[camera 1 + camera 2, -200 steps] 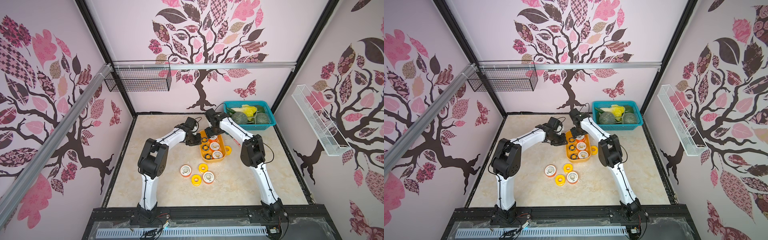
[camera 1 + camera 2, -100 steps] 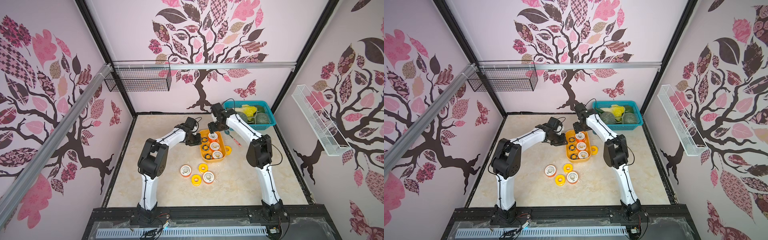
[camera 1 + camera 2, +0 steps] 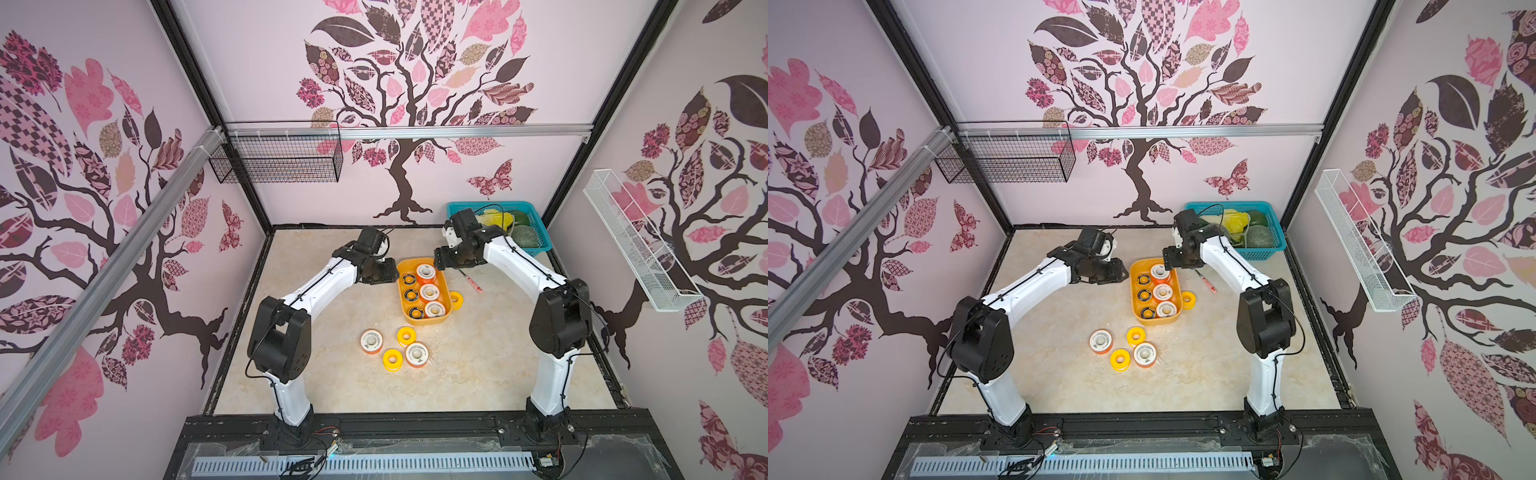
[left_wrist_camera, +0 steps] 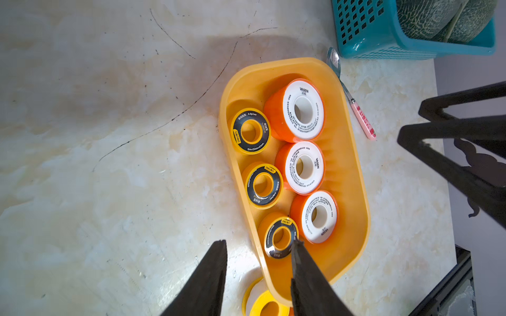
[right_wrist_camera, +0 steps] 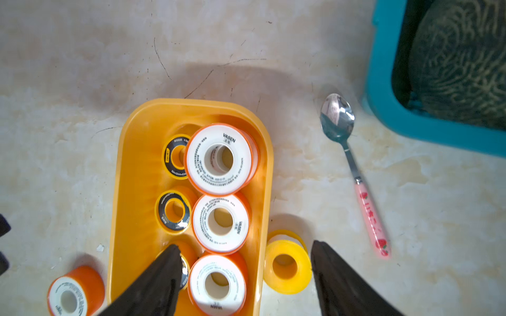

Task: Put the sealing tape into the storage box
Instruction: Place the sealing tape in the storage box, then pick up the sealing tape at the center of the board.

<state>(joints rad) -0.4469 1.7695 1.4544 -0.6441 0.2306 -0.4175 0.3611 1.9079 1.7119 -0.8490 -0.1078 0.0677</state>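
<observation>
The storage box (image 3: 428, 321) (image 3: 1158, 321), a yellow-orange tub, sits mid-table with six sealing tape spools in it: three white-faced (image 4: 302, 110) (image 5: 220, 158) and three black-faced (image 4: 250, 131). An all-yellow spool (image 3: 456, 300) (image 5: 286, 266) lies just outside its right wall. Several more spools (image 3: 392, 348) (image 3: 1123, 348) lie on the table in front. My left gripper (image 3: 390, 275) (image 4: 258, 243) is open over the box's far left rim and holds nothing. My right gripper (image 3: 438, 264) (image 5: 245, 247) hangs wide open at the far right corner, also holding nothing.
A spoon (image 3: 469, 280) (image 5: 353, 169) with a pink handle lies right of the box. A teal latticed basket (image 3: 536, 248) (image 4: 383, 52) holding melons stands in the back right corner. A black wire basket (image 3: 274, 166) and a white one (image 3: 631, 241) hang on the walls.
My left jaws have spread apart. My right arm has swung to the right, off the box's far end, and a white-faced spool now shows more fully there.
</observation>
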